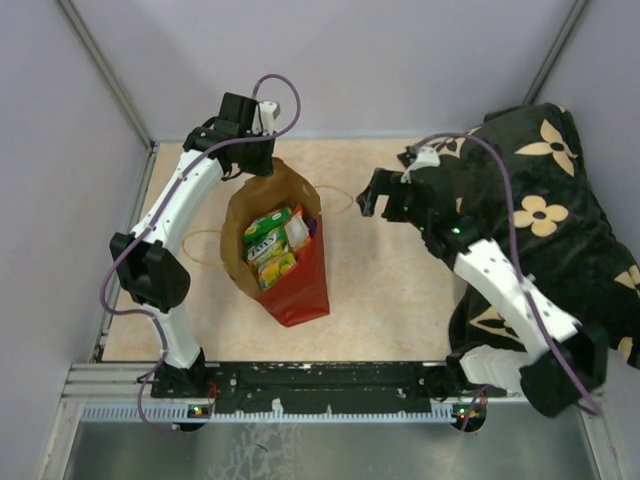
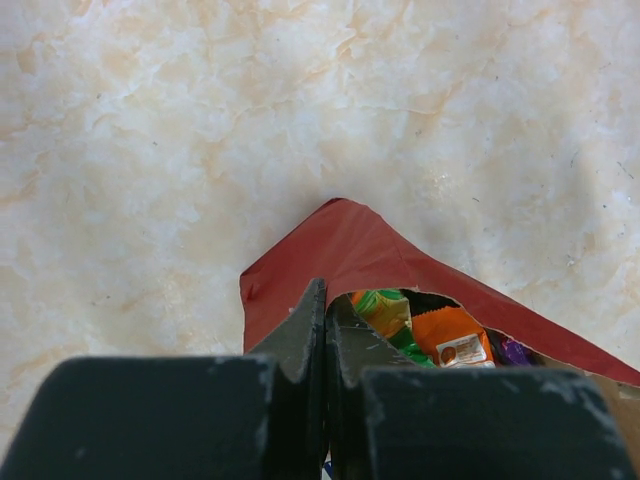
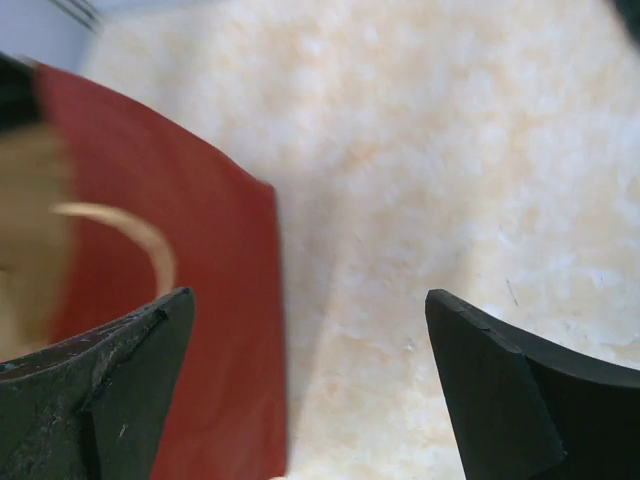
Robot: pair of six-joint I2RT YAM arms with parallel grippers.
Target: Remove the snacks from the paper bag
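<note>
The paper bag stands open in the middle of the table, brown inside and red outside. Several snacks in green, yellow and orange lie inside it. My left gripper is at the bag's far rim. In the left wrist view the left gripper is shut on the edge of the bag, with an orange packet, a green packet and a purple packet just inside. My right gripper is open and empty to the right of the bag. In the right wrist view the right gripper faces the bag's red side.
A black pillow with cream flowers fills the right side under the right arm. The bag's string handles loop out onto the marble table; one handle shows in the right wrist view. Grey walls close the back and sides.
</note>
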